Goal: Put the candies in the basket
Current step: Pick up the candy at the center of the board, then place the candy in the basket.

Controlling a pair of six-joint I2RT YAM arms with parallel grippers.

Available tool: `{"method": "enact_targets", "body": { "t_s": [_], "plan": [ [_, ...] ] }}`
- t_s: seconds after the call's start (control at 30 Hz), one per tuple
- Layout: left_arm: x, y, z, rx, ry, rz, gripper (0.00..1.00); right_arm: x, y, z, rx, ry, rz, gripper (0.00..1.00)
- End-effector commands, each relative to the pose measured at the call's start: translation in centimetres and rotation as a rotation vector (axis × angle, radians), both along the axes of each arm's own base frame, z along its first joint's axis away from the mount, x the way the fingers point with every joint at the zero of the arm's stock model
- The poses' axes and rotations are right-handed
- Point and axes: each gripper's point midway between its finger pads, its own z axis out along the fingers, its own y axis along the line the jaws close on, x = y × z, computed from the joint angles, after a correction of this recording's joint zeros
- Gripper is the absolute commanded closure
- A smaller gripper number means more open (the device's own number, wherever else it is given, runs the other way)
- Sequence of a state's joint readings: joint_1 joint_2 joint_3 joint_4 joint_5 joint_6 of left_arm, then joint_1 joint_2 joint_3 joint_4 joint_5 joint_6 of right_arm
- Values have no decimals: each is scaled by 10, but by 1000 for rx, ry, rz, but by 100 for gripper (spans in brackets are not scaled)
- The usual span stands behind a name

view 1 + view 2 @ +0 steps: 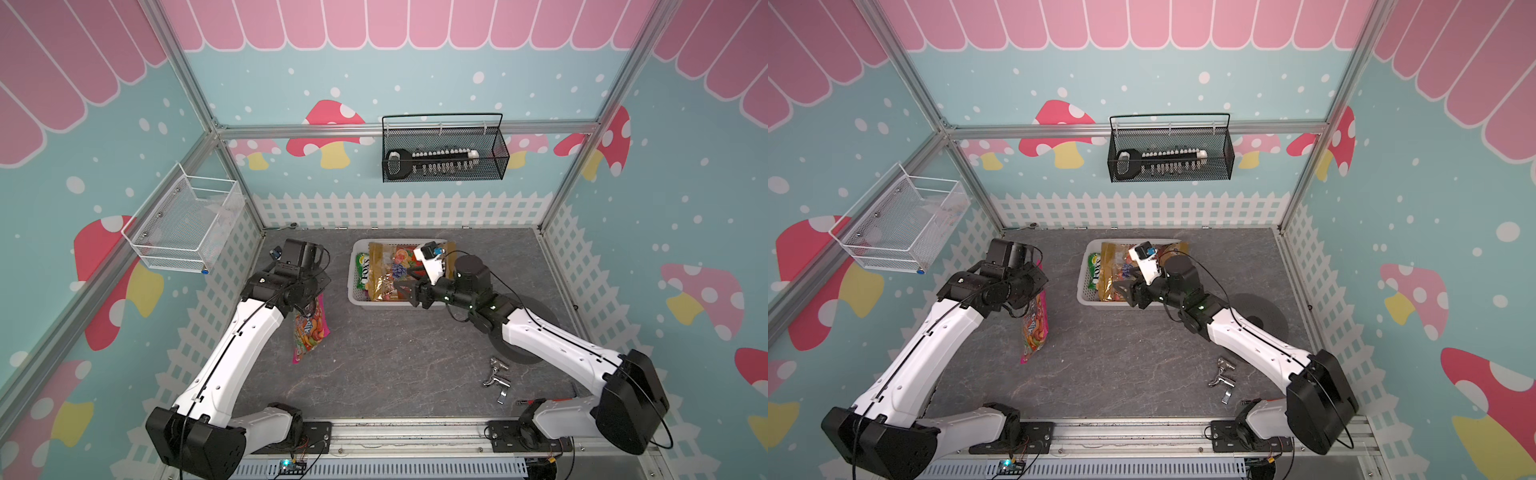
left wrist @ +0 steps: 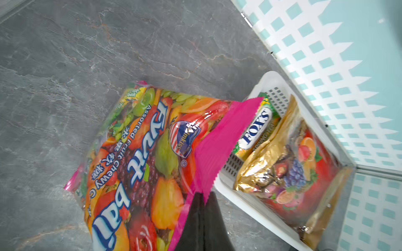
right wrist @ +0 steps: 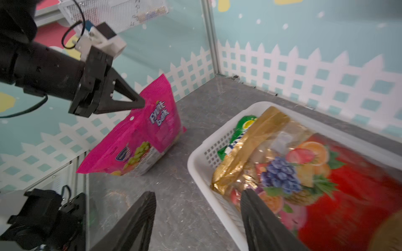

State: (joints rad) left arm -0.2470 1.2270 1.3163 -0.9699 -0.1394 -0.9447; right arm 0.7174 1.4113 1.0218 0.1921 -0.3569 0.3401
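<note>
Left gripper (image 2: 203,202) clenches the pink edge of the one candy bag (image 2: 141,156) outside the basket (image 1: 386,306). It hangs with its long axis 12-to-6 above the tabletop (image 1: 395,365). With other bags (image 1: 390,270) inside, the basket sits at its 2 o'clock. Right gripper (image 3: 198,193) gapes empty at the basket's near rim.

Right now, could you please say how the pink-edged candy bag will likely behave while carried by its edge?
The pink-edged candy bag is probably floppy: the left end effector pinches only its pink seam and the body sags below. Its glossy film looks slippery, so it might slip out.
</note>
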Motion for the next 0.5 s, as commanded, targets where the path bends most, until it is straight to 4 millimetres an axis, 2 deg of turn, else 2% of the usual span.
{"method": "enact_targets", "body": {
  "t_s": [0.0, 0.23, 0.4, 0.47],
  "plan": [
    [11, -9, 35, -83, -90, -2, 100, -9, 37, 22, 92, 36, 65, 30],
    [25, -12, 58, -103, -136, 7, 100, -29, 107, 22, 120, 136, 225, 29],
    [30, -9, 74, -105, -177, 28, 100, -32, 141, 27, 95, 158, 256, 30],
    [30, -9, 78, -104, -186, 20, 100, -26, 148, 21, 59, 151, 215, 30]
  ]
}}
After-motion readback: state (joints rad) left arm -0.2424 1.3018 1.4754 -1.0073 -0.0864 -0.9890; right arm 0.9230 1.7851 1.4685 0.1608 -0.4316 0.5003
